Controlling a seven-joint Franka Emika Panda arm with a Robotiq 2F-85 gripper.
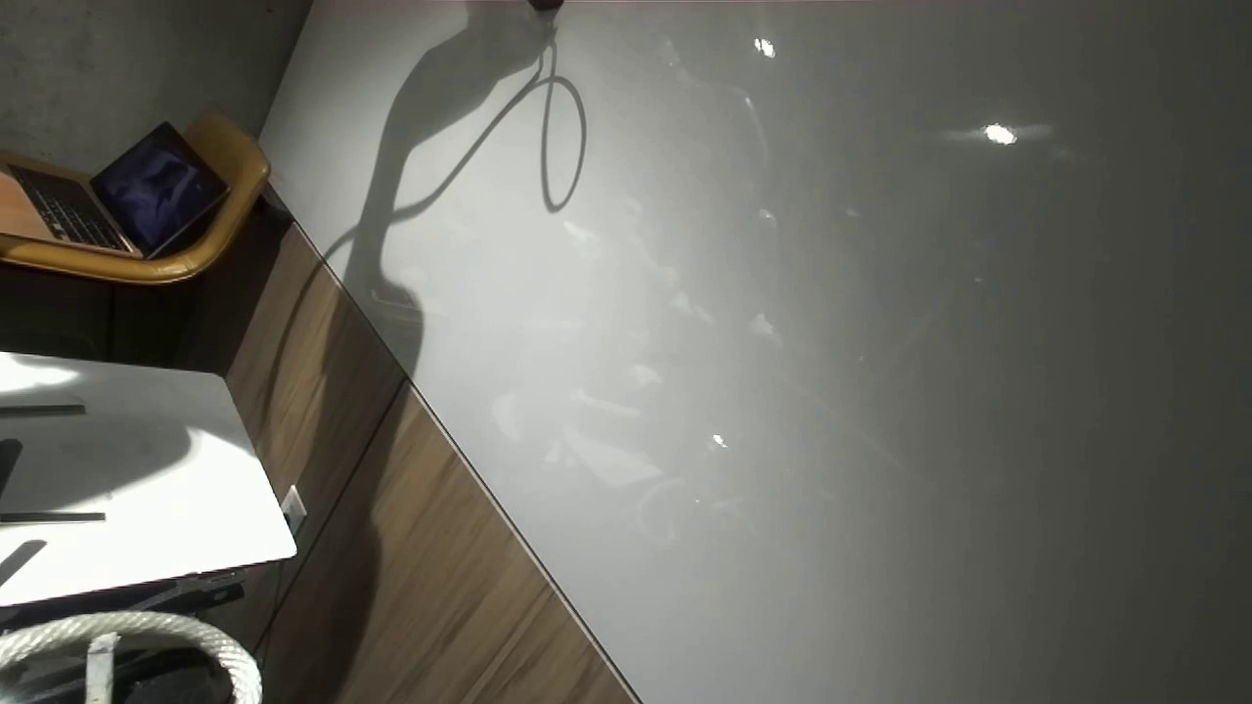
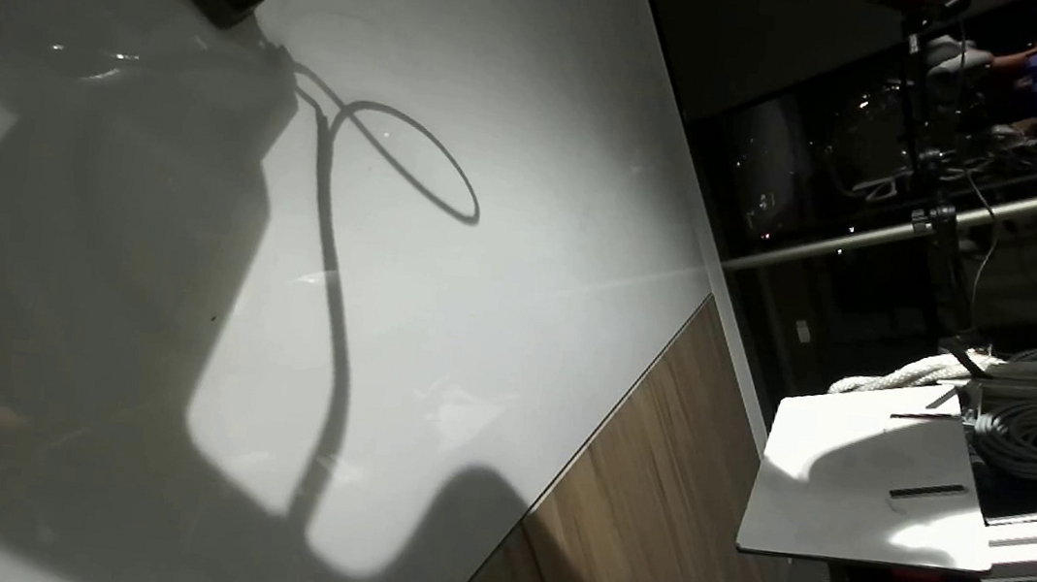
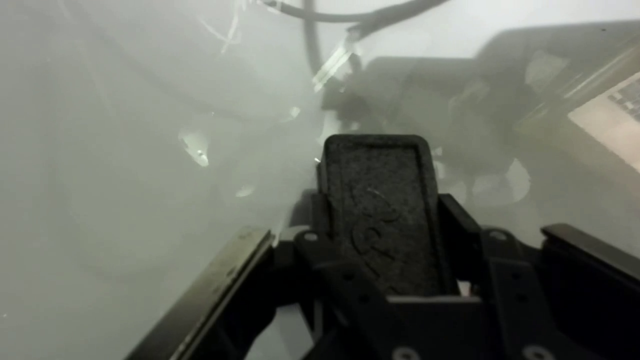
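In the wrist view, the black two-fingered gripper (image 3: 385, 215) is closed on a dark, round-cornered rectangular block (image 3: 380, 170), its fingers parted by the width of the block and set one on each side. The block has a raised rim and curved marks on its face. It sticks out ahead of the fingers over a glossy pale grey surface (image 3: 125, 200); whether it touches that surface cannot be told.

In both exterior views a broad grey shadow (image 2: 87, 310) with a thin loop falls across the surface, which meets a brown wood-grain panel (image 1: 469, 508) along a slanting edge. In an exterior view, an open laptop with a dark screen (image 1: 156, 191) rests on a mustard-yellow seat (image 1: 186, 269), above a white slotted plate (image 1: 117, 460).
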